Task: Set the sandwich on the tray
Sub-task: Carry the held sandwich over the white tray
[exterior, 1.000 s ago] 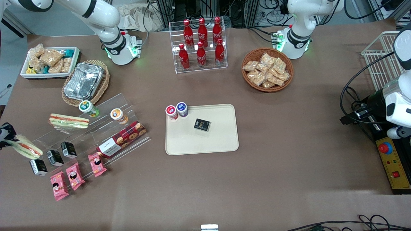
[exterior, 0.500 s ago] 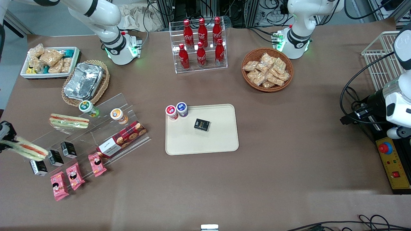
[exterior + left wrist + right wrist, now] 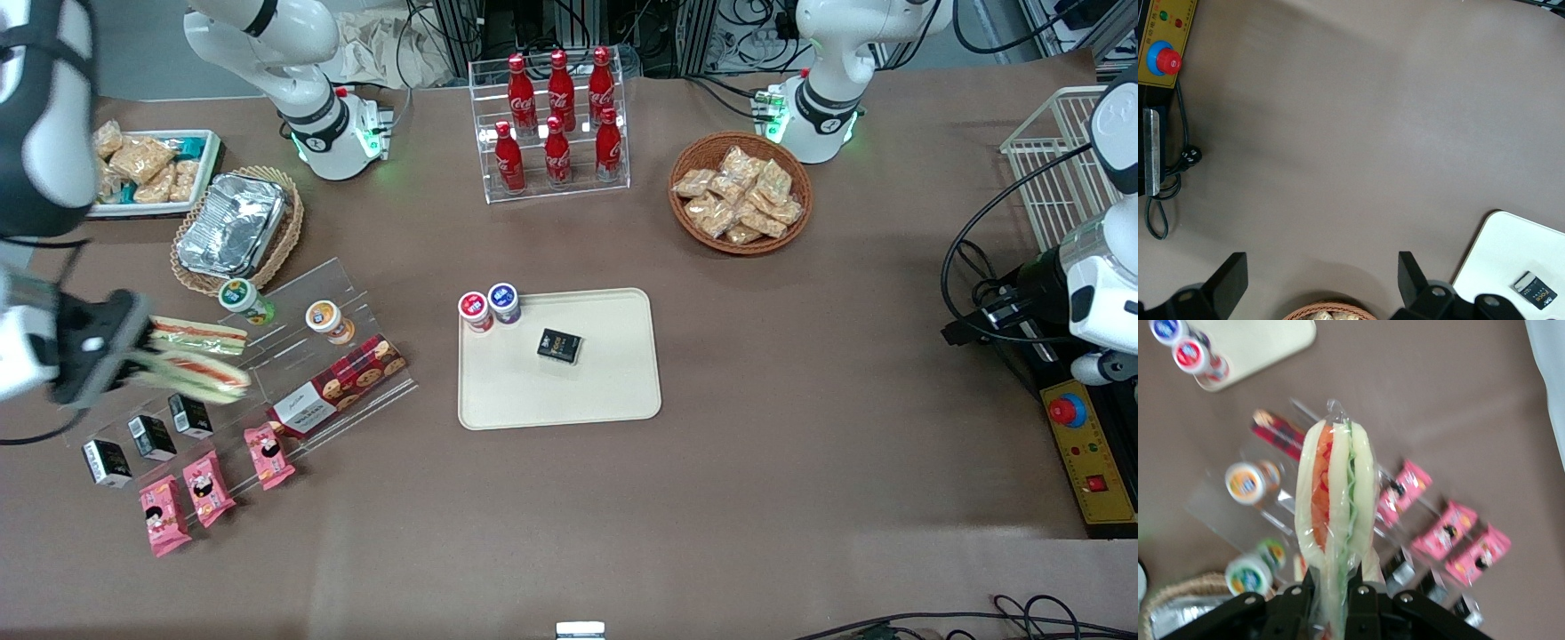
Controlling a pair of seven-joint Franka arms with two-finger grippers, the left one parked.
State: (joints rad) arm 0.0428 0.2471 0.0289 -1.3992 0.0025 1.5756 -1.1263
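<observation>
My right gripper (image 3: 133,360) is shut on a clear-wrapped long sandwich (image 3: 200,373) and holds it in the air over the clear acrylic display steps (image 3: 293,320). In the right wrist view the sandwich (image 3: 1335,500) stands up out of the gripper (image 3: 1333,590), white bread with red and green filling. A second sandwich (image 3: 197,334) lies on the steps, just farther from the front camera. The cream-beige tray (image 3: 605,391) lies at the table's middle, toward the parked arm from my gripper; its corner shows in the right wrist view (image 3: 1271,340).
On the tray stand two small cups (image 3: 489,307) and a black box (image 3: 559,345). On and around the steps: two cups (image 3: 322,318), a cookie box (image 3: 342,384), black boxes (image 3: 151,436), pink packets (image 3: 204,484). A foil container in a wicker basket (image 3: 233,224), a cola rack (image 3: 556,124) and a snack basket (image 3: 740,193) lie farther back.
My gripper has carried the sandwich from the table's edge toward the tray and higher, now over the display steps. The other things have not moved.
</observation>
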